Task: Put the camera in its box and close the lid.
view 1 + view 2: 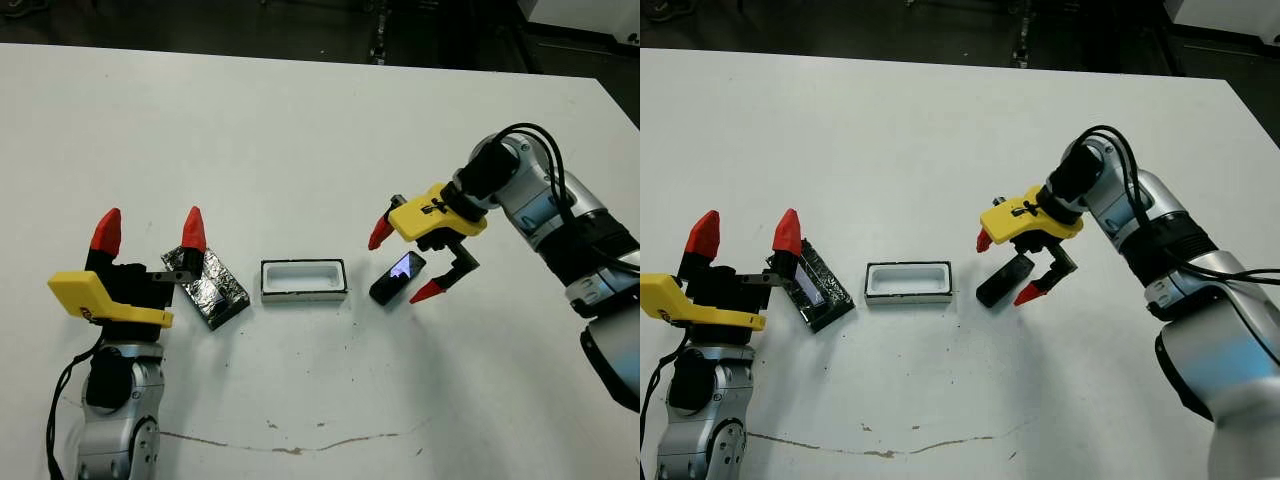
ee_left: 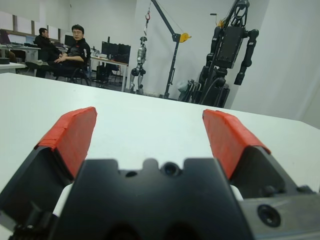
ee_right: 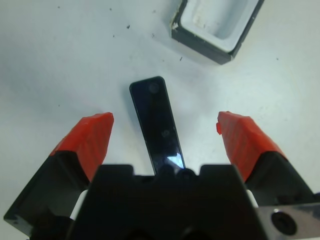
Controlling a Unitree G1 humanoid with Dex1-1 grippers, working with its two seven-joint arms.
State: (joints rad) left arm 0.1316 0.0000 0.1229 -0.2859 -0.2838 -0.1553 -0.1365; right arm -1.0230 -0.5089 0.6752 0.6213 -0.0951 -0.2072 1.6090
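White tabletop [image 1: 300, 130] filled nearly the whole frame, dark floor showing along the top edge. At centre sat the box [image 1: 304, 280], its white lining bare and nothing inside. Just right of it lay the camera [image 1: 397, 277], flat on the table, angled, framed by the right gripper [image 1: 407, 262], whose red fingertips stood apart on either side without touching it. At lower left the left gripper [image 1: 149, 231] pointed up-frame, fingers spread wide, holding nothing; the lid [image 1: 208, 287] lay on the table just beside it, between it and the box.
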